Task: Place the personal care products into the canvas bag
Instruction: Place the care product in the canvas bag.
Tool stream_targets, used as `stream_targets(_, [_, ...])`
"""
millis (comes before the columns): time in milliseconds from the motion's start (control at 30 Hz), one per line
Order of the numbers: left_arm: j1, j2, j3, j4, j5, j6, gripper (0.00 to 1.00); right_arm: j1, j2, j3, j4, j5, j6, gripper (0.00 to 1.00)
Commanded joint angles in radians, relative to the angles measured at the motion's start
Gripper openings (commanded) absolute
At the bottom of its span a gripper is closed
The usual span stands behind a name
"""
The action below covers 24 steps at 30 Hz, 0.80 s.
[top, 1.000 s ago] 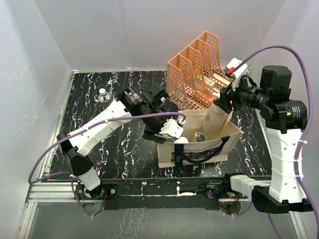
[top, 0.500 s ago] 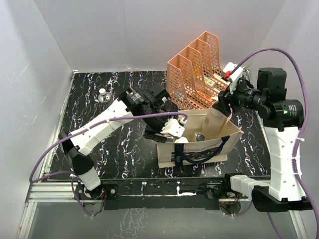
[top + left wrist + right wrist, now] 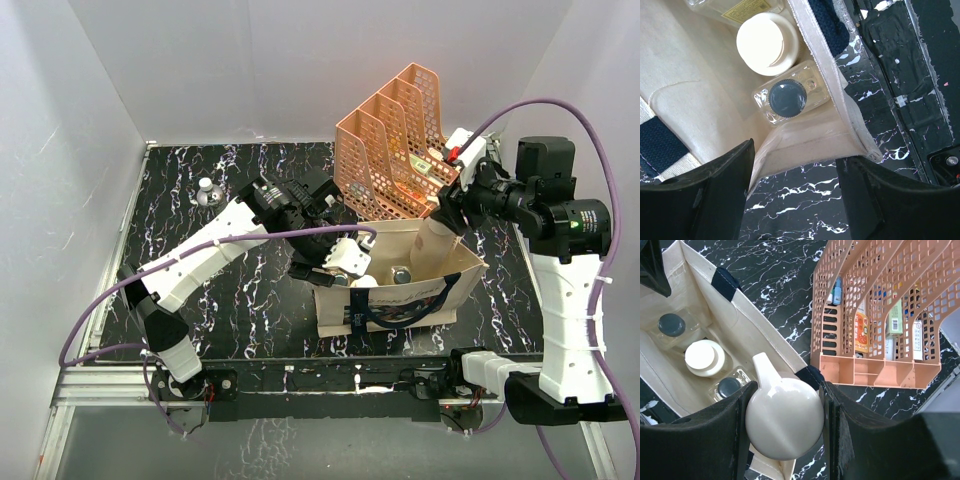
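Right gripper (image 3: 785, 425) clamps the tan, cream-capped bottle (image 3: 432, 243) over the beige canvas bag's (image 3: 335, 310) 2 o'clock rim. Left gripper (image 3: 795, 197) gapes empty at its 9 o'clock end. Next, probably: lower, release, then fetch the silver metallic bottle (image 3: 206, 191) at the counter's (image 3: 240, 300) 10 o'clock.

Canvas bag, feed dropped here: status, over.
Right gripper shut on tan bottle over canvas bag. Left gripper open, straddling bag's corner. Silver bottle out on table. Nothing blocking.

I'm looking down on a black, white-veined marble-pattern tabletop (image 3: 240, 310), boxed in by a plain white back wall (image 3: 300, 70), left wall (image 3: 60, 200) and right wall (image 3: 600, 90). The light is soft and even. An aluminium rail (image 3: 100, 395) runs along the near edge.
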Motion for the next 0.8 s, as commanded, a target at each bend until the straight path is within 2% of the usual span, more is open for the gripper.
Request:
stream_targets(0, [-0.009,-0.024,0.007,-0.012,0.011,0.001,0.63,-0.003,-0.015,0.083,0.098,-0.006,-0.026,0.08])
stream_targets(767, [-0.013,-0.027,-0.003,-0.012,0.026,-0.008,0.63,-0.002,-0.055,-0.159,0.115,-0.088,-0.063,0.08])
